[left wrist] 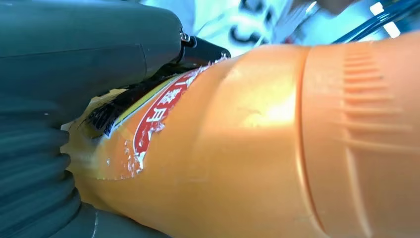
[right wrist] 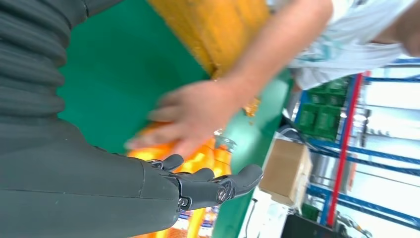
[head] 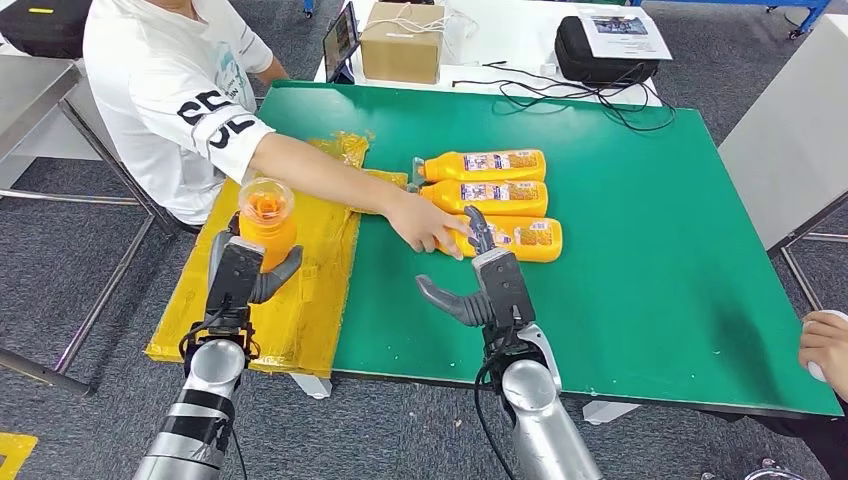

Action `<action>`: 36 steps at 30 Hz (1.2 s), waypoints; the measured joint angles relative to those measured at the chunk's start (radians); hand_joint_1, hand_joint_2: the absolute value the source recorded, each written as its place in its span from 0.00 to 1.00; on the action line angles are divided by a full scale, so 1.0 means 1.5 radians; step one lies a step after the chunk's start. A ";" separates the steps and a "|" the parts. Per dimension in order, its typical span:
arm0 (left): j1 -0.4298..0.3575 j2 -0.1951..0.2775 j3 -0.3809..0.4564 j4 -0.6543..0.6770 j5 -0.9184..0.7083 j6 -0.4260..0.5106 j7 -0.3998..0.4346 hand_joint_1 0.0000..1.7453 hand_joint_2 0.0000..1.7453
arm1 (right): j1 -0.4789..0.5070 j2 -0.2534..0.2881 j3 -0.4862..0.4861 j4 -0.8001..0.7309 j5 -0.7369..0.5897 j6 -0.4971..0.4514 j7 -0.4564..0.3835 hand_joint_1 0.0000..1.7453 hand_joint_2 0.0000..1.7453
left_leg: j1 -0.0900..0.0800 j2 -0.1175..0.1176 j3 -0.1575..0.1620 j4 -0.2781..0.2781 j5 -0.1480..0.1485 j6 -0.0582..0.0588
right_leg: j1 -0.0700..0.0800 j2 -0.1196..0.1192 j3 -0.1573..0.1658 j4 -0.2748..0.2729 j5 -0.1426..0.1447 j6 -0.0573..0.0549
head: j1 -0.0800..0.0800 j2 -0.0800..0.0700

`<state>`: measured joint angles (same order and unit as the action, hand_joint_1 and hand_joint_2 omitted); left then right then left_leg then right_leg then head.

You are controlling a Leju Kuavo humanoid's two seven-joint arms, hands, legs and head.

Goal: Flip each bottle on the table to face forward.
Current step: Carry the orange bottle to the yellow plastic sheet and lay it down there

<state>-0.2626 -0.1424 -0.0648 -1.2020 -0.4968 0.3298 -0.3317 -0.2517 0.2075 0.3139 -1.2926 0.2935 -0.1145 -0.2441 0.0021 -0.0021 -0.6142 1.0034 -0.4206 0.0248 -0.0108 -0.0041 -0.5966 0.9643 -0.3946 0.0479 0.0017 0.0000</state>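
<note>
- Spreading across most of the head view, a green rectangular table mat (head: 620,250) covers the work surface, with a crinkled yellow plastic sheet (head: 310,290) draped over its left edge and grey carpet floor (head: 70,280) around it.
- Leaning in from the left, a person in a white printed T-shirt (head: 170,90) stretches one bare hand (head: 428,226) onto the nearest of three orange plastic bottles lying on their sides (head: 497,190) in a row near the mat's middle, caps pointing left.
- Counting four bottles in all: the three lying down, plus one orange bottle with a clear cap (head: 266,222) held upright off the mat, above the yellow sheet.
- The robot's left hand (head: 240,275) grasps that upright bottle from the side; the left wrist view adds what the head view lacks, a close look at the bottle's ribbed orange shoulder and a red-and-white label beside the grey fingers (left wrist: 89,49).
- The robot's right hand (head: 478,270) hovers above the mat just short of the nearest lying bottle, fingers (right wrist: 218,181) spread and holding nothing; the right wrist view shows them apart from the person's hand, which rests on the bottle.
- Behind the table stand a brown cardboard box (head: 402,42), a black zipped case (head: 605,50) with a printed sheet on it, a tablet (head: 340,40) and loose black cables (head: 580,98).
- The right wrist view alone picks up blue-and-red shelving (right wrist: 356,144).
</note>
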 joint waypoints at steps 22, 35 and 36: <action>-0.056 0.151 -0.106 0.248 -0.708 0.132 0.100 1.00 1.00 | -0.018 -0.021 -0.021 -0.042 -0.051 0.046 -0.007 0.00 1.00 | 0.000 0.001 0.000 0.000 0.000 0.000 | 0.000 0.000 0.000 0.000 0.000 0.000 | 0.000 0.000; -0.137 0.201 -0.219 0.362 -0.708 0.077 0.063 1.00 1.00 | -0.014 -0.042 -0.024 -0.061 -0.050 0.063 -0.015 0.00 1.00 | 0.000 0.001 0.002 0.000 0.001 -0.001 | 0.000 0.000 0.002 0.001 0.000 0.000 | 0.000 0.000; -0.142 0.203 -0.222 0.367 -0.706 0.072 0.058 1.00 1.00 | -0.014 -0.044 -0.024 -0.062 -0.050 0.064 -0.015 0.00 1.00 | 0.000 0.000 0.003 0.000 0.001 -0.001 | 0.000 0.000 0.003 0.001 0.000 0.000 | 0.000 0.000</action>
<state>-0.4756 0.1615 -0.3975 -0.6511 -1.5555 0.4376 -0.2450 -0.2735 0.1422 0.2784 -1.3860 0.2190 -0.0180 -0.2670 0.0021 -0.0014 -0.6098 1.0031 -0.4194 0.0234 -0.0109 -0.0040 -0.5929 0.9653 -0.3942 0.0475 0.0017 0.0000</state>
